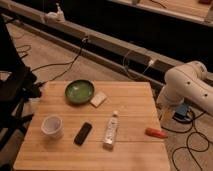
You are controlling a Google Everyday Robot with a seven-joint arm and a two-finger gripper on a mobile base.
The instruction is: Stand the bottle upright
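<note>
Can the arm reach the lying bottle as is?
Likely yes: bottle lies clear of phone and marker, nothing over it; arm sits past the table's right edge; its hand is in view.

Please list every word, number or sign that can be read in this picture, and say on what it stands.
None can be read.
Label on the bottle: pale, too blurred to read.
The black phone: no text shows.
The gripper is in view; the white arm stands beside the right edge of the table.
</note>
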